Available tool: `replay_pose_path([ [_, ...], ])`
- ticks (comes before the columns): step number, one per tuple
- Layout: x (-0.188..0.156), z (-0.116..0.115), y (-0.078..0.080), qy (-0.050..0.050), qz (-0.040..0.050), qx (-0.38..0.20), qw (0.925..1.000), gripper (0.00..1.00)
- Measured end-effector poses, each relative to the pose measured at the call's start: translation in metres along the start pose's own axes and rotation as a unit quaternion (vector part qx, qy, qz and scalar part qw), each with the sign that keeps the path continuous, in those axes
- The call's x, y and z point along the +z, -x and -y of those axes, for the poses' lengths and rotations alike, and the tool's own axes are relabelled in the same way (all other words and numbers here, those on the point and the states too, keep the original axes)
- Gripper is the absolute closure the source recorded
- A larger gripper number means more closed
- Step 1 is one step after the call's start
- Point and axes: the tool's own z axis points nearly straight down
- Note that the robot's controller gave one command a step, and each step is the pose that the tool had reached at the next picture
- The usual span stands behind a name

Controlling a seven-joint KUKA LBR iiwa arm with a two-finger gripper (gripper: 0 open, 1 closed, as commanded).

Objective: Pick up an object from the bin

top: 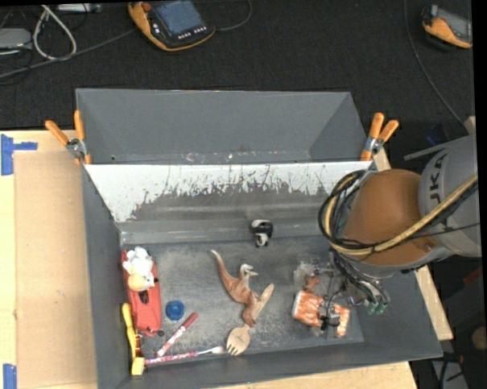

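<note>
Down low in the right near part of the bin (pixel 235 371), with the gripper (pixel 338 305) just over a crumpled orange packet (pixel 311 309). Open or closed: cannot tell, with cables (pixel 331 218) in the way. Could slip off the crinkly packet and come up with nothing. Could bump the right wall, so near. Could shove the packet into the corner. Brown dinosaur (pixel 244 290) to the left, well apart

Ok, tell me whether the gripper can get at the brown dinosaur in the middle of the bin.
Probably yes. The brown dinosaur lies uncovered on the bin floor, with only a pale fork beside it. The gripper sits over an orange packet nearby, bare floor between them.
</note>
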Motion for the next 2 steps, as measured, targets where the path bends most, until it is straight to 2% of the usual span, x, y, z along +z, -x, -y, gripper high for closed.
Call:
replay_pose_path([
  [1,0.0105,0.0225,-0.0067,0.0,0.0015,0.083,0.9966,1.0],
  [2,0.0105,0.0224,-0.0066,0.0,0.0015,0.082,0.9966,1.0],
])
